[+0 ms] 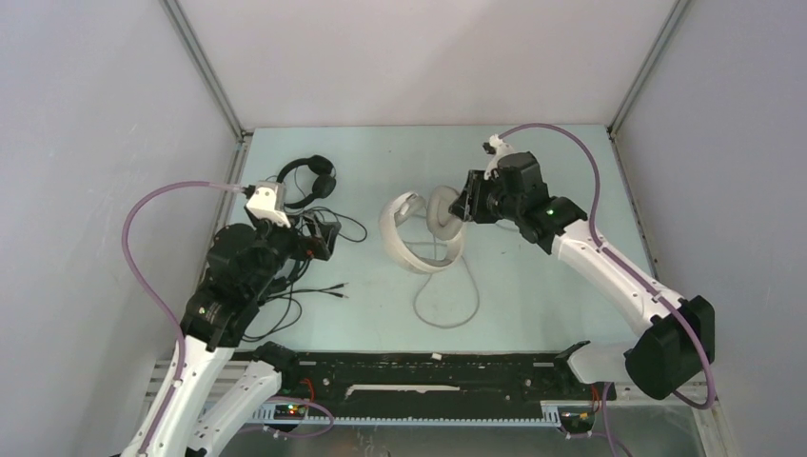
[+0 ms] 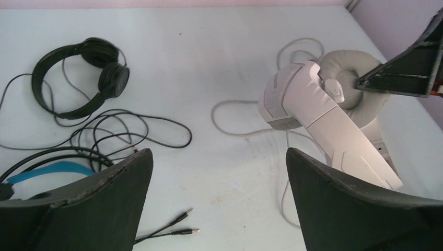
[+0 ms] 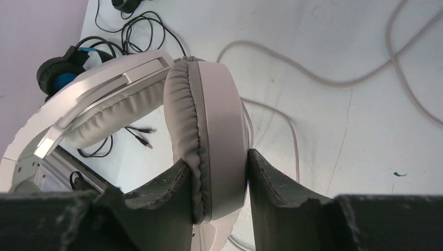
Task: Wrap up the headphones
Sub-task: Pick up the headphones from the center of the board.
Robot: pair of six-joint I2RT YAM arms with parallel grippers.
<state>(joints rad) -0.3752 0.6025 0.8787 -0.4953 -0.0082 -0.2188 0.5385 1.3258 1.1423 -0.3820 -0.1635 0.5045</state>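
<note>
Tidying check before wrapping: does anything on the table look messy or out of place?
The thin black cables of the small black on-ear headset and the blue-lined black headset lie tangled. The pale cable of the white padded headset sprawls in loose loops, one ear cup pinched in the right gripper.

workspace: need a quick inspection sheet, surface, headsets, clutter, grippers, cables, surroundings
surface: table pale, flat
job's things: white headset centre, held by an ear cup; small black headset far left, flat; blue-lined headset near left, partly hidden
clutter: nothing seen
grippers: left gripper open, empty; right gripper shut on white headset's ear cup
cables: pale cable in loose loops; black cables tangled, plugs free
surroundings: plain walls on three sides
</note>
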